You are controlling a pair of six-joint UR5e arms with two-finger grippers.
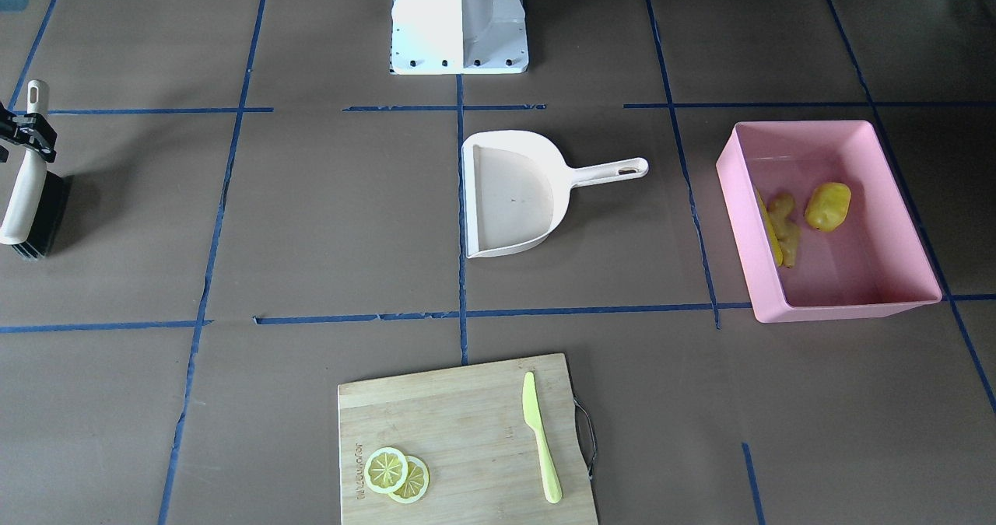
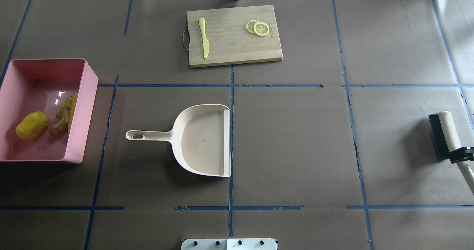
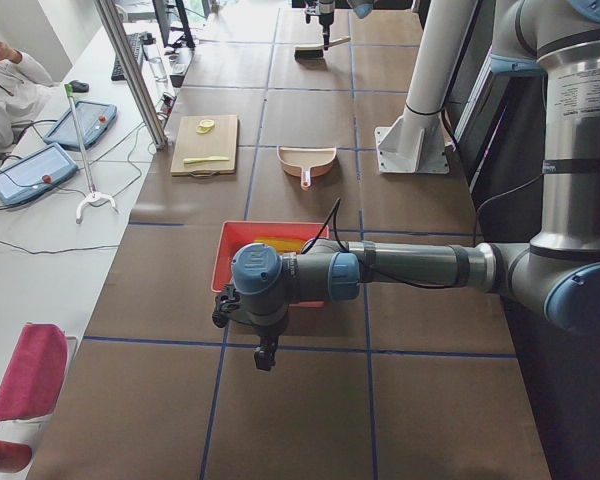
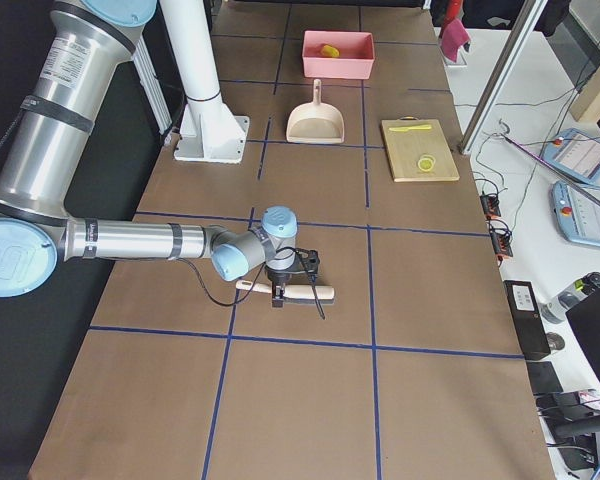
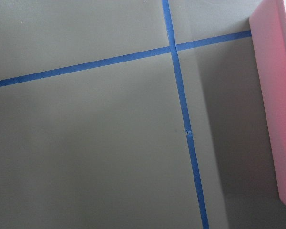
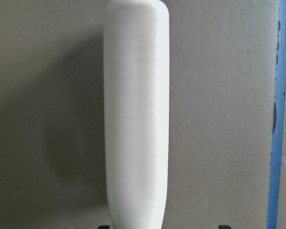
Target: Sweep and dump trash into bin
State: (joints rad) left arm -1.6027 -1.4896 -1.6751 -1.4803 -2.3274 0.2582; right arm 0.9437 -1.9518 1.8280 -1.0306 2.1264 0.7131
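The trash lies inside the pink bin [image 2: 79, 124] at the table's left end: a rounded yellow fruit [image 2: 32, 125], a knobbly ginger root [image 2: 62, 118], and a corn cob [image 2: 72, 111] pressed against the wall. The cream dustpan [image 2: 202, 140] sits empty mid-table. At the right end a brush [image 2: 450, 131] rests on the table, and my right gripper [image 2: 461, 154] straddles its handle [image 6: 136, 119] with a gap on one side, so it looks open. My left gripper [image 3: 265, 358] hangs beside the bin's outer wall [image 5: 281, 95]; whether it is open or shut I cannot tell.
A wooden cutting board [image 2: 233, 39] at the far edge carries a light-green knife [image 2: 203, 42] and two lemon slices [image 2: 258, 28]. The robot's white base [image 1: 459, 19] stands at the near edge. A person [image 3: 5, 85] sits beyond the table's far side.
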